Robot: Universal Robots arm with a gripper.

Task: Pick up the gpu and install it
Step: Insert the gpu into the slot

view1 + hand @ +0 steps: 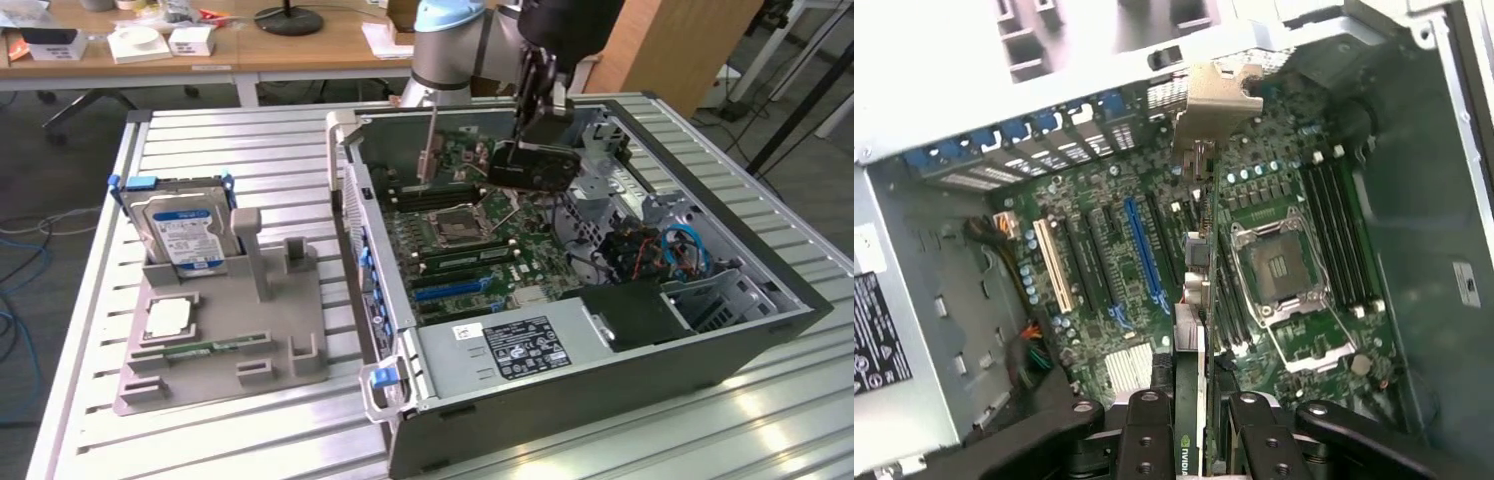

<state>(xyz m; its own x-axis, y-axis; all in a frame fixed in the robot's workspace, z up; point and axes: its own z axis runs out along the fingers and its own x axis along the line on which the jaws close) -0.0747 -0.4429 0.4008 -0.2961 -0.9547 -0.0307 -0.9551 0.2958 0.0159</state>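
Note:
The gpu [1199, 290] is a thin dark card seen edge-on in the wrist view, with its pale metal bracket [1216, 100] at the far end. My gripper [1194, 410] is shut on its near edge, one black finger [1146, 425] on each side. The card hangs above the motherboard [1104, 260], between the blue slot [1142, 255] and the processor socket [1279, 265], not touching the board. In the exterior view my gripper [534, 168] is above the open computer case [747, 330], and the gpu bracket [429, 150] stands upright near the case's rear wall.
On the exterior view's left, a grey holder tray [220, 350] carries a silver blue-labelled hard drive [184, 235] and a green memory stick [214, 348]. Inside the case are a power supply [521, 345], blue cables [681, 250] and drive cages. All of it stands on a slatted metal table [240, 140].

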